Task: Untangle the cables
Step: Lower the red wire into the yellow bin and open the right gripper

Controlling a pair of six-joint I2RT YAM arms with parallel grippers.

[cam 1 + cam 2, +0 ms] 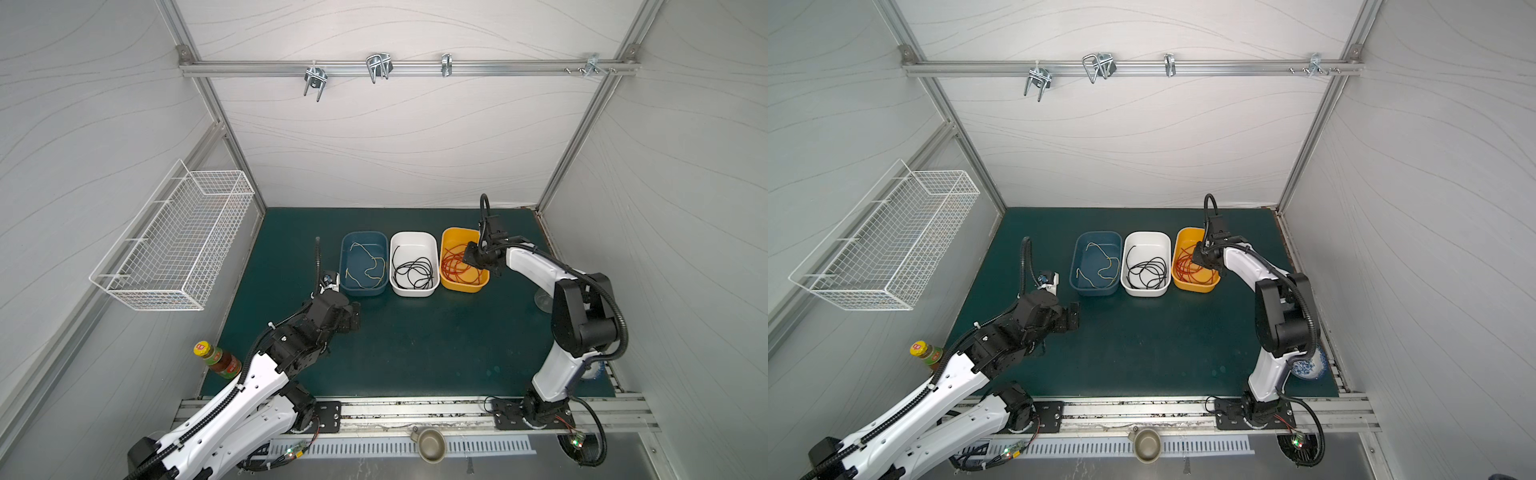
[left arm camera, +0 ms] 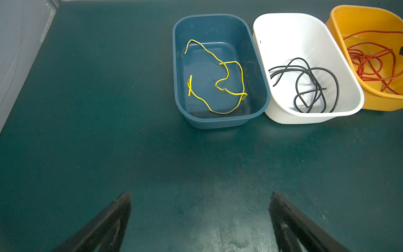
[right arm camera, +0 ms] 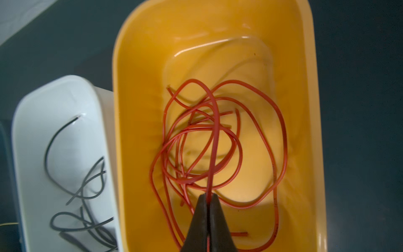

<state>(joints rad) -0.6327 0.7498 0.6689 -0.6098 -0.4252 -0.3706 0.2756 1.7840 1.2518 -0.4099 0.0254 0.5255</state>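
Note:
The cables lie sorted in three bins standing in a row on the green mat. A yellow cable (image 2: 242, 76) is in the blue bin (image 1: 363, 292), black cables (image 2: 337, 89) are in the white bin (image 1: 413, 294), and red cables (image 1: 455, 266) are in the orange bin (image 1: 463, 289). My right gripper (image 3: 208, 194) hangs over the orange bin, shut on one red cable (image 3: 216, 131) that rises from the pile to its tips. In both top views it sits at that bin's right side (image 1: 471, 257) (image 1: 1200, 253). My left gripper (image 2: 200, 194) is open and empty above bare mat in front of the blue bin (image 1: 355, 318).
A white wire basket (image 1: 174, 241) hangs on the left wall. A sauce bottle (image 1: 218, 360) stands at the mat's front left corner. A blue-patterned plate (image 1: 1308, 365) lies behind the right arm, and a metal cup (image 1: 430, 444) sits beyond the front rail. Hooks (image 1: 378, 66) hang on the back rail.

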